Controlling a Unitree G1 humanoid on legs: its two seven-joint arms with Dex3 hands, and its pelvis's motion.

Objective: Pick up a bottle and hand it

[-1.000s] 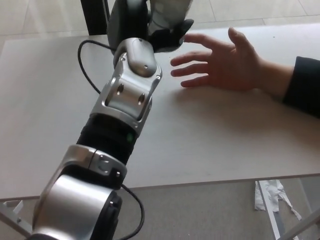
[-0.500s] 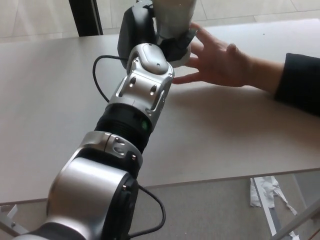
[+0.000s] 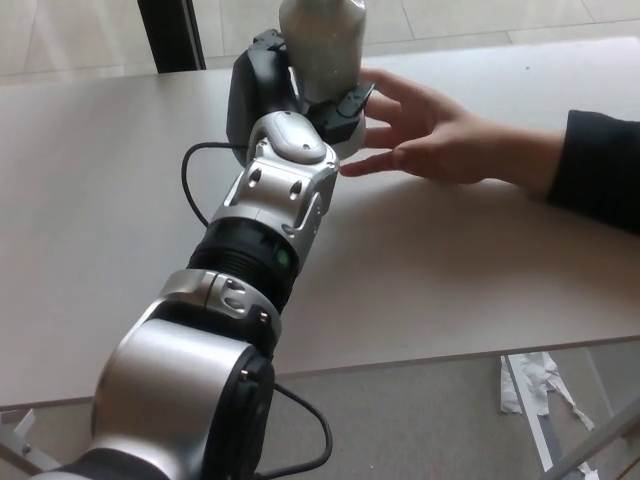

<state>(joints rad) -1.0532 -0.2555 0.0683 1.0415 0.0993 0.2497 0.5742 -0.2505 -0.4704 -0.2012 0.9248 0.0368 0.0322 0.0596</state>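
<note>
A pale, frosted bottle (image 3: 322,45) with rounded shoulders stood upright above the far side of the desk (image 3: 480,270), gripped by the robot's left hand (image 3: 300,90), whose thick black fingers were closed around its lower body. A person's hand (image 3: 435,135), fingers spread, reached in beside the bottle, at its base, a dark sleeve (image 3: 603,165) at the wrist. The arm's brushed-silver casings and a black cable (image 3: 195,190) crossed the smooth, matte grey desk.

A pale grey, frosted plastic bottle (image 3: 322,45) stands upright above the table. Its top is cut off by the picture's edge.
</note>
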